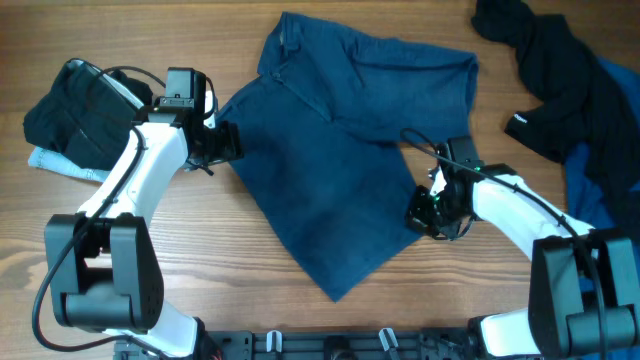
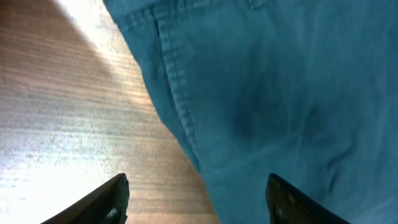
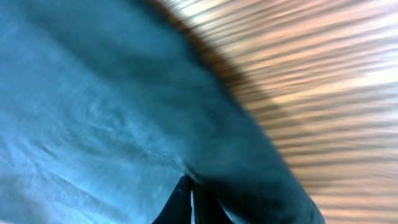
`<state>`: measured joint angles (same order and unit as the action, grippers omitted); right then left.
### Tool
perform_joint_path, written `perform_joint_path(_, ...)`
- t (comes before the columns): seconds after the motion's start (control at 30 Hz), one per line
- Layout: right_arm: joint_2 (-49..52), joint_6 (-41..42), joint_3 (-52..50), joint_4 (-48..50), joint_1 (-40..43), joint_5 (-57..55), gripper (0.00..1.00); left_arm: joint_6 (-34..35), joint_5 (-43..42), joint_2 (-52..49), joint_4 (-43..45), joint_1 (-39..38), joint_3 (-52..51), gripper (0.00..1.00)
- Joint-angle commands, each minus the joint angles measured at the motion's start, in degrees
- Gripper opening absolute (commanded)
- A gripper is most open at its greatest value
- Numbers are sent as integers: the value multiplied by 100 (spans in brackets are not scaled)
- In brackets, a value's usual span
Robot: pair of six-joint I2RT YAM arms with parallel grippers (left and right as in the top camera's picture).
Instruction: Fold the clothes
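Tabletop [image 1: 240, 285] bears teal shorts [image 1: 350, 170] beside black, perhaps folded, pile [image 1: 75, 115].

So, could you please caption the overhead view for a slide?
Teal-blue shorts spread on the wooden table; left tool open at one edge, right tool shut on the opposite edge.

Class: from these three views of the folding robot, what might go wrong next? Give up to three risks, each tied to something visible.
1. The right tool is shut on just the edge of the teal shorts; that thin pinch may slip when lifted.
2. The left tool is open astride the opposite hem, one finger over bare table; closing may miss the cloth.
3. A one-sided pull would likely skew the fold.
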<state>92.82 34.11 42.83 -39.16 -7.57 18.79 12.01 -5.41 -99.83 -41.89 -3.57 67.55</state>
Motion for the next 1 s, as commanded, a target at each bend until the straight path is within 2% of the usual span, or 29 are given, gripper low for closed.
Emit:
perform_joint_path(0.0, 295, 428, -216, -179, 754, -2098, 4, 66, 74, -26, -50, 48, -11, 80)
perform_joint_path(0.13, 192, 72, -109, -122, 1541, -2199, 4, 68, 24, -26, 46, 48, -11, 88)
perform_joint_path(0.23, 188, -120, 4, -48, 1917, -2240, 4, 66, -96, -28, 173, 37, -11, 89)
perform_joint_path(0.37, 188, -597, 160, 20, 2057, -2135, 4, 24, -420, -111, 295, -52, -13, 88)
perform_joint_path(0.5, 188, -861, 223, 44, 2057, -2131, 4, -68, -610, -573, 302, -487, -17, 87)
perform_joint_path(0.6, 188, -863, 223, 44, 2057, -2129, 4, -323, -481, -844, 345, -848, -17, 74)
perform_joint_path(0.63, 188, -863, 223, 46, 2057, -2116, 4, -321, -219, -955, 385, -975, -17, 66)
perform_joint_path(0.7, 188, -866, 223, 59, 2057, -2033, 4, -280, 166, -1084, 387, -1073, -17, 29)
perform_joint_path(0.73, 188, -866, 223, 59, 2057, -2024, 4, -205, 352, -1156, 339, -1084, -17, 8)
perform_joint_path(0.77, 188, -870, 223, 59, 2057, -2024, 4, -138, 407, -1185, 264, -1084, -17, 4)
perform_joint_path(0.97, 188, -1019, 223, 127, 2057, -2028, 4, 848, 1344, -1217, -1005, -940, -17, 4)
